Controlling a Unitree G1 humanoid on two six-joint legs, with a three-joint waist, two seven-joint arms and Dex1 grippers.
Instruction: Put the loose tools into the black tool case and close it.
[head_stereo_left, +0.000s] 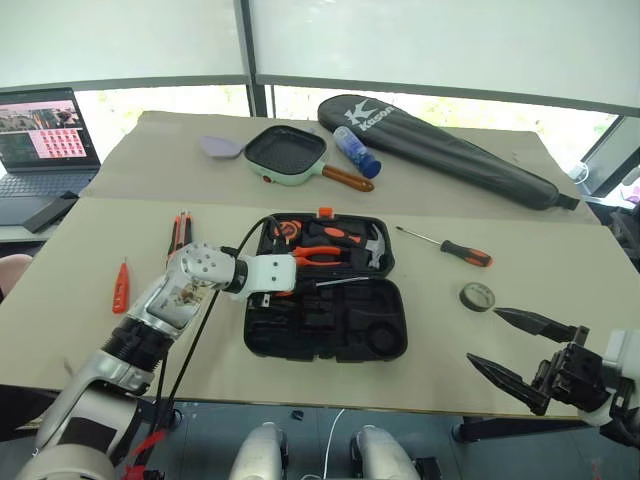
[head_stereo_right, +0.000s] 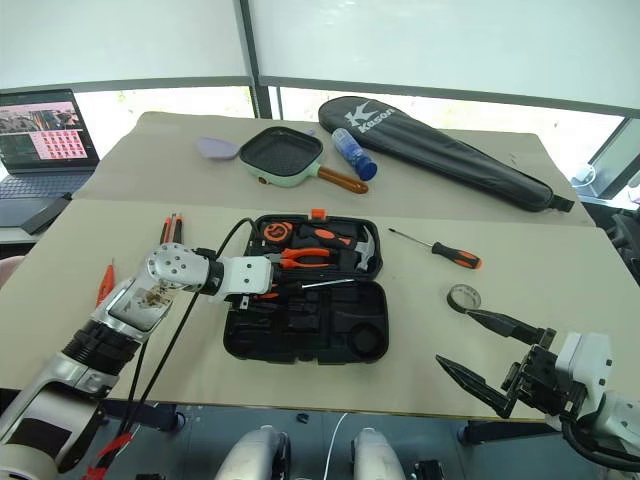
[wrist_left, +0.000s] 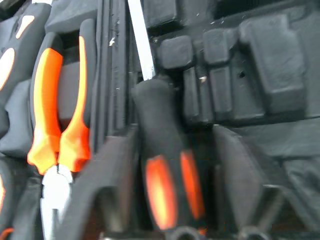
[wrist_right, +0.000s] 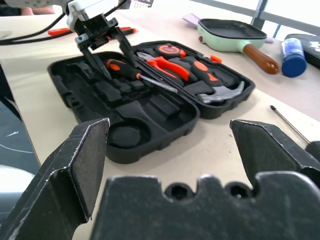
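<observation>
The black tool case (head_stereo_left: 325, 300) lies open at the middle of the desk (head_stereo_left: 90, 320), pliers and hammer in its far half. The left gripper (wrist_right: 106, 54) stands over the case's left side, its fingers spread either side of a screwdriver (wrist_right: 131, 72) lying in the case. The right gripper (head_stereo_left: 515, 350) hangs wide open and empty at the near right. A second screwdriver (head_stereo_left: 447, 246) and the tape roll (head_stereo_left: 477, 296) lie right of the case; the tester screwdriver (head_stereo_left: 120, 288) and utility knife (head_stereo_left: 180, 232) lie left.
</observation>
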